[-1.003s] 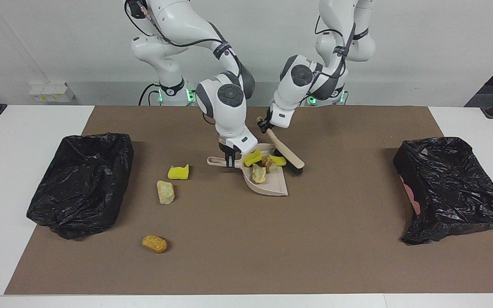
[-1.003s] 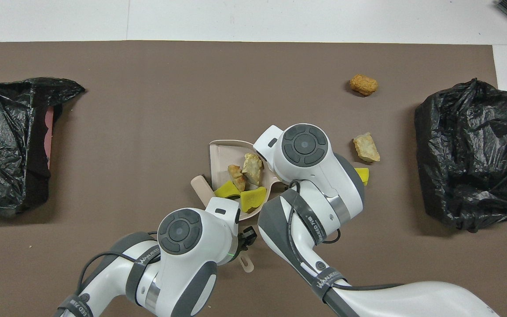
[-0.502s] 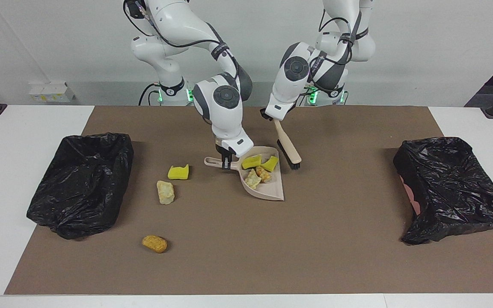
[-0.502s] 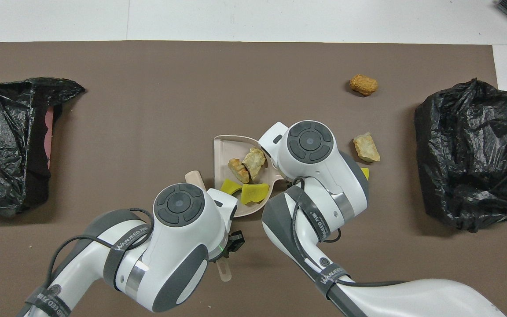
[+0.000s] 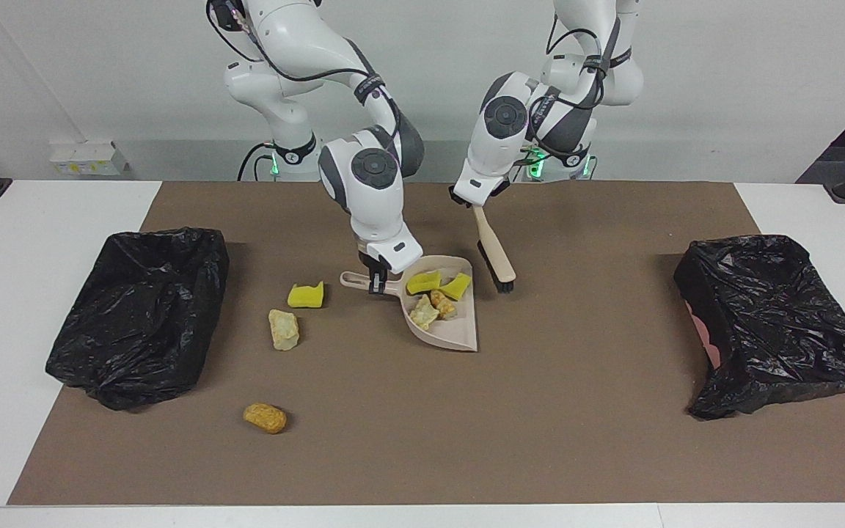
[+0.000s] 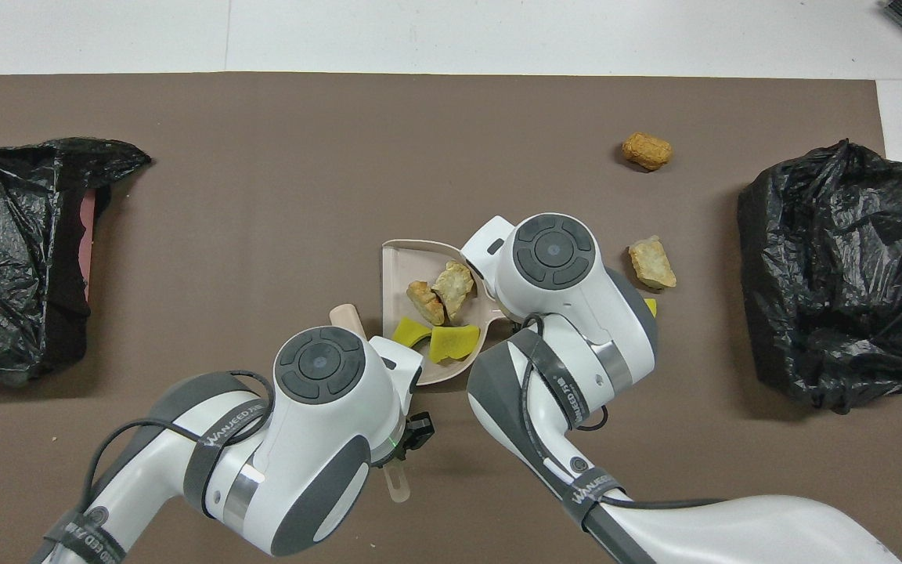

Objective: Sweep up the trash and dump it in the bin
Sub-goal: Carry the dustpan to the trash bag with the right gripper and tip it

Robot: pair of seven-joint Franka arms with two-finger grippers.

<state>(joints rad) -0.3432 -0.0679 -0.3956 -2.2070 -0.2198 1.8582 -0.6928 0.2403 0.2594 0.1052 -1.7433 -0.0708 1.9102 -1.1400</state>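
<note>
At each end of the mat sits a black-lined bin point(image 5: 140, 315), mouths up for dumping. Mid-mat, right gripper point(image 5: 376, 282) clamps the dustpan point(image 5: 443, 315) handle, pan lifted w/ four trash bits point(image 5: 433, 293) inside; left gripper point(image 5: 475, 202) holds brush point(image 5: 494, 253) just beside. Three bits point(image 5: 284, 328) lie loose twd right arm's end.

4 trash lumps point(image 5: 433, 297) in dustpan point(image 5: 453, 331), brush point(image 5: 494, 253) beside it, w/ 3 on mat point(image 5: 576, 411).
</note>
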